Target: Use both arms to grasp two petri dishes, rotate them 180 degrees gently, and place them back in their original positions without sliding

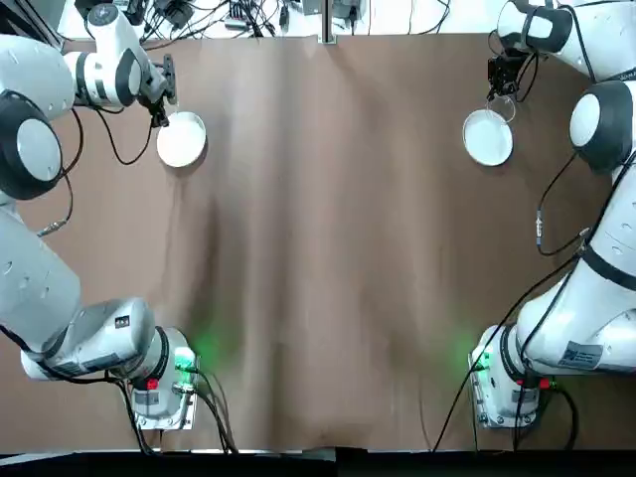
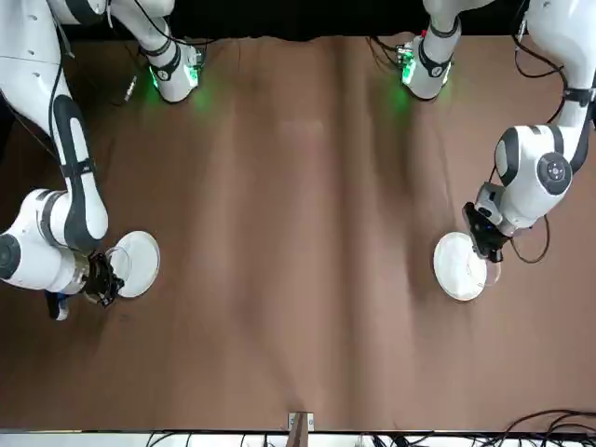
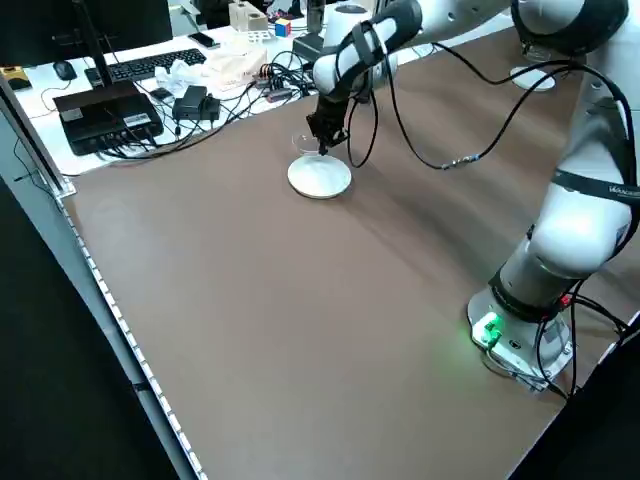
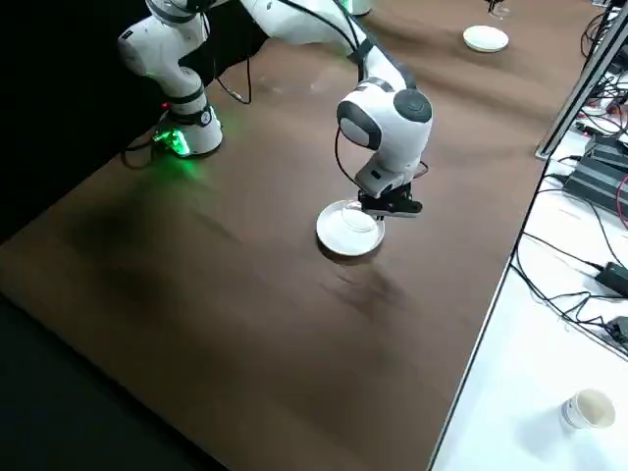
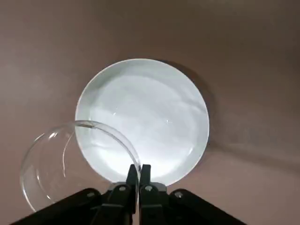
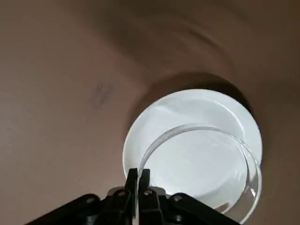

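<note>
In the left wrist view, you have the left gripper's jaws (image 5: pixel 138 174) nearly closed, pinching the rim of a clear petri dish (image 5: pixel 70 164) that partly overlaps a white plate (image 5: pixel 150 112). In the right wrist view, your right gripper's jaws (image 6: pixel 138 177) pinch another clear dish (image 6: pixel 206 168) likewise, over a second white plate (image 6: pixel 187 112). Both plates lie on the brown-covered desk (image 1: pixel 318 248), well apart.

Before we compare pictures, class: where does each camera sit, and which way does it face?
Top: overhead, looking down; both arms.
Front: across the table, facing the robot; both arms, sides swapped.
Left side: raised, diagonally down; mostly one arm.
Right side: likewise, opposite side.
Left wrist: on that arm, at its jaws and a clear dish over a white plate.
Right wrist: likewise, on the other arm.
Top and front share both plates.
</note>
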